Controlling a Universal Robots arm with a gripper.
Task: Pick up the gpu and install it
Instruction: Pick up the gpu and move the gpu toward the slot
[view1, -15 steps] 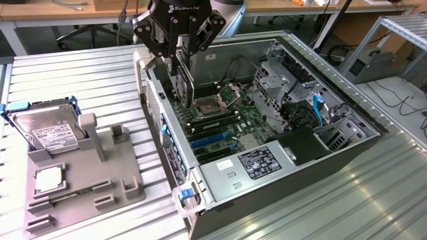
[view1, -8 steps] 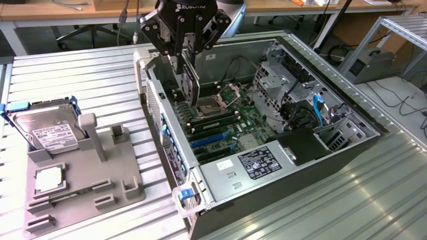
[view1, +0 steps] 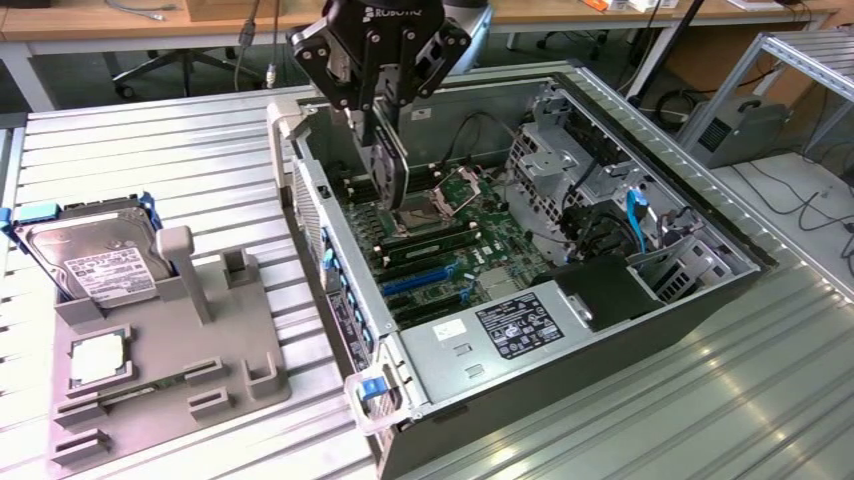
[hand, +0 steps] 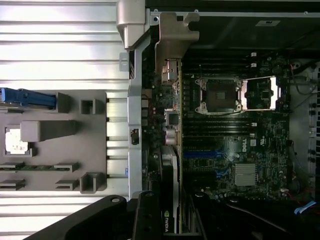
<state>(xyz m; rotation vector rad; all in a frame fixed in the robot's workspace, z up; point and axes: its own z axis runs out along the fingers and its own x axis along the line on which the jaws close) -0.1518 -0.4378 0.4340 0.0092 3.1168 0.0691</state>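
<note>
the gripper (view1: 384, 100) has its jaws clamped on the gpu (view1: 390, 170), which hangs on edge inside the open case (view1: 414, 370), above the motherboard (view1: 494, 250); to seat it well, line its lower edge up with the blue slots (view1: 420, 282) near six o'clock of it in the exterior view, hold it square and press straight down

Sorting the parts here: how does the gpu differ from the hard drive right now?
The gpu is a thin black card, held on edge by the gripper over the open case; the hard drive is boxy, silver, white-labelled, resting in the grey fixture. Both are rectangular.
</note>
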